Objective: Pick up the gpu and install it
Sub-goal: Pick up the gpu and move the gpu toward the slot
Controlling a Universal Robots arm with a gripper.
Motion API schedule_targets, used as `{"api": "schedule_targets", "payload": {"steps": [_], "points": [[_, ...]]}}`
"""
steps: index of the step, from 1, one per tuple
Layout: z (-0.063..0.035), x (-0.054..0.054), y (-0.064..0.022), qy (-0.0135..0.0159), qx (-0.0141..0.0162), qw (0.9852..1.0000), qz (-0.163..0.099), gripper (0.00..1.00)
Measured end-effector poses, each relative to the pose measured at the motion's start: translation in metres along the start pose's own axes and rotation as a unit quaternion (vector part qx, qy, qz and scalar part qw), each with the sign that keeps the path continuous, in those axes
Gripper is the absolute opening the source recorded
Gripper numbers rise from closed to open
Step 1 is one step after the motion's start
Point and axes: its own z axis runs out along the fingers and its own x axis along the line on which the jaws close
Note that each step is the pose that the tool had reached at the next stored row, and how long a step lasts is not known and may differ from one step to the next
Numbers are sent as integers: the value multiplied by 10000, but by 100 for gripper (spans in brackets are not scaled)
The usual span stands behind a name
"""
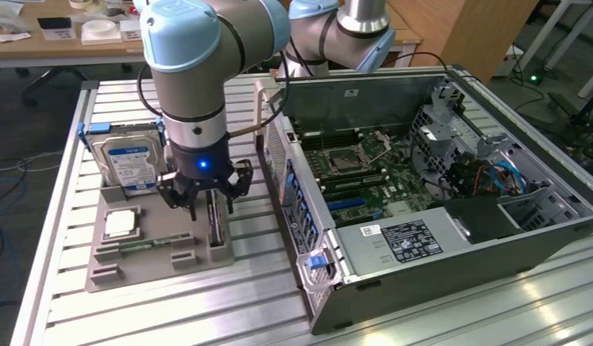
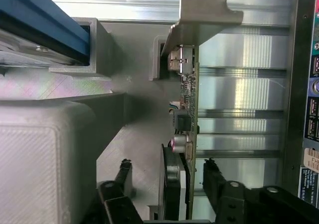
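1. The gripper (image 2: 167, 165) is wide open and holds nothing. Its black fingers (image 2: 121, 176) stand either side of the gpu (image 2: 185, 134), with a gap showing on each side.
2. The gpu stands on its long edge in a slot of the grey parts holder (image 2: 134, 129). Its fan face is turned to one finger and the bare board to the other. Its metal bracket (image 2: 199, 15) is at the end away from the fingers.
3. In the exterior view the gripper (image 1: 202, 194) is low over the parts holder (image 1: 123, 270), at the edge nearest the computer case. The gpu (image 1: 216, 231) is between the fingertips. The hard drive (image 1: 128, 162) stands well apart, toward the exterior view's left.
4. As I judge it, the pick-up has not yet been made, because the card is still seated and nothing is clamped on it.
5. Farther off, the computer case (image 1: 451, 259) lies open with its motherboard (image 1: 364, 173) exposed. Installation is entirely left to do.
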Motion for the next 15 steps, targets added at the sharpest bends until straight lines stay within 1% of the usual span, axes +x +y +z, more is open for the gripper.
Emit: {"api": "schedule_targets", "payload": {"steps": [1, 4, 5, 6, 15], "points": [[0, 0, 0, 0, 0, 10000, 0, 69], [0, 0, 0, 0, 0, 10000, 0, 51], [0, 0, 0, 0, 0, 10000, 0, 51], [0, 0, 0, 0, 0, 10000, 0, 44], [0, -15, 0, 0, 0, 10000, 3, 44]]}}
